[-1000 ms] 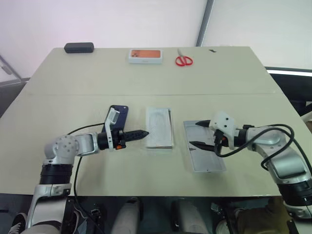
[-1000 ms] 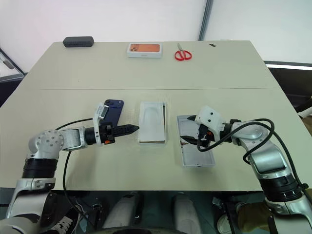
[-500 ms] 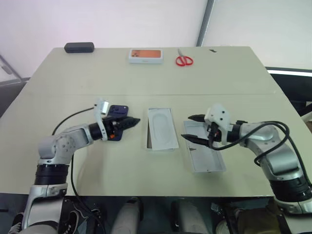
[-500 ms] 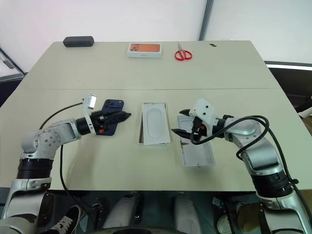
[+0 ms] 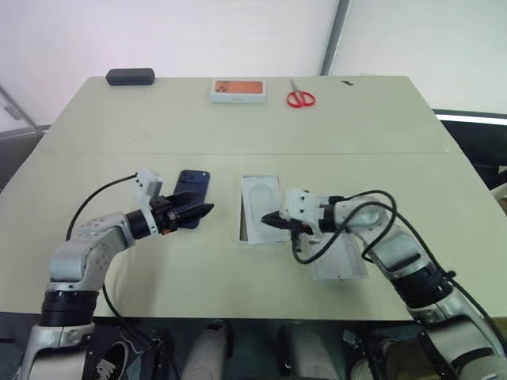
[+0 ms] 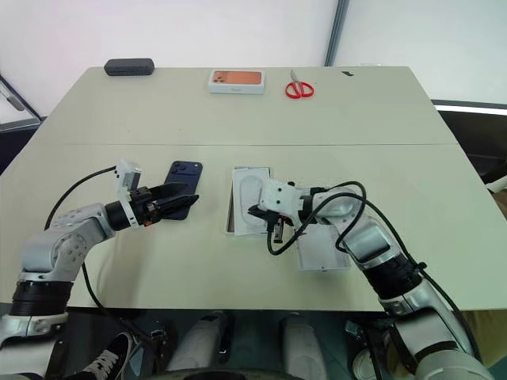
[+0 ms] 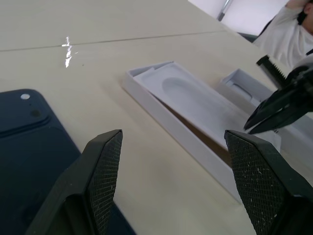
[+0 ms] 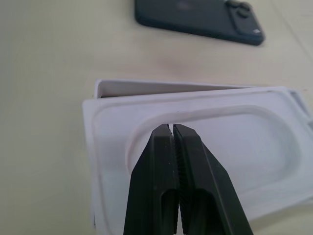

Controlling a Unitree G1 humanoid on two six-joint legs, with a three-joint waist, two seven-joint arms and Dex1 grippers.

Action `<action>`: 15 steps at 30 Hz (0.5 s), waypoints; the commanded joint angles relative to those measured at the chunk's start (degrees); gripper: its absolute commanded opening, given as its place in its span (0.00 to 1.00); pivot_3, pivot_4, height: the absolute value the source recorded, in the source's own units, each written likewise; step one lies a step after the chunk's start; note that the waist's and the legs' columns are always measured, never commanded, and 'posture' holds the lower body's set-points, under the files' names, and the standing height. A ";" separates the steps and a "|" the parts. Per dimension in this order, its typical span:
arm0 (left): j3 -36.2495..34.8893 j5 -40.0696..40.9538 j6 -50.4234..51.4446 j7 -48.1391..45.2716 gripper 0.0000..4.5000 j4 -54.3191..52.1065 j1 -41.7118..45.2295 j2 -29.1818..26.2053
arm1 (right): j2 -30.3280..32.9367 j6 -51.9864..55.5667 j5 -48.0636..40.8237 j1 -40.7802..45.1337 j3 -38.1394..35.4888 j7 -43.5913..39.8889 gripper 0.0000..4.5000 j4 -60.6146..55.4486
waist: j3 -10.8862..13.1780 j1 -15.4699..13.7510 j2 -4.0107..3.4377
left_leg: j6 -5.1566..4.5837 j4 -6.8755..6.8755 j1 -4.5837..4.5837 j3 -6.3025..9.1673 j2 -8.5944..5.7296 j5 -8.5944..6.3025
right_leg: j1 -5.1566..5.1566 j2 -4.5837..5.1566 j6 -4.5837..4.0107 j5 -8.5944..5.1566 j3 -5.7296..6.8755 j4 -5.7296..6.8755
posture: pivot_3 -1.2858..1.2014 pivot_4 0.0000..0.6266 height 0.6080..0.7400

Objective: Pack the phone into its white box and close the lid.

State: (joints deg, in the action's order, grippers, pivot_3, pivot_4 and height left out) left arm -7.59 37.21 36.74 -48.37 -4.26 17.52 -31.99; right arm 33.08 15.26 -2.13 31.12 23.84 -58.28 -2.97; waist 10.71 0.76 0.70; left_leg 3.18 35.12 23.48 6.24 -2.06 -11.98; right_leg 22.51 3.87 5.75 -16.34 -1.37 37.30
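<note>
My worry is the white insert (image 8: 205, 142) lying askew in the white box (image 5: 247, 207): with my right claw (image 5: 275, 219) pinched shut and empty over it, a nudge could wedge it deeper or slide the tray across the table (image 5: 238, 127). The phone (image 5: 190, 190) lies flat on the table left of the box, just ahead of my left claw (image 5: 202, 212), which stands wide and holds nothing. The lid (image 5: 341, 257) sits open-side up beyond, empty.

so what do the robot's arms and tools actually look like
Both arms are silver-grey metal with rounded joints and black bands, each trailed by a looping black cable. The left tool and right tool each have two tapered black fingers with cross-hatched pads, behind a white camera block and a small orange detail.
</note>
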 commanded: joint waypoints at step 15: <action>-3.73 2.35 1.28 6.85 0.78 -6.38 -2.90 1.85 | -6.92 -4.79 2.33 8.70 1.28 -4.61 0.03 9.64 | 0.00 0.09 0.00 | 0.00 0.00 -0.03 0.03 0.01 0.00 | 0.03 -0.09 -0.03 0.02 0.01 0.10 | 0.52 0.24 1.00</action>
State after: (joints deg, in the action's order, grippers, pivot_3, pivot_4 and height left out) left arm -10.08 38.91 38.45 -41.95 -8.18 14.28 -30.16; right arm 26.45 11.60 -0.08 38.93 26.28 -63.20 6.47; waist 10.71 0.85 0.70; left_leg 3.19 35.12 23.44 6.27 -2.05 -11.98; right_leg 22.54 3.77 5.73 -16.32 -1.35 37.40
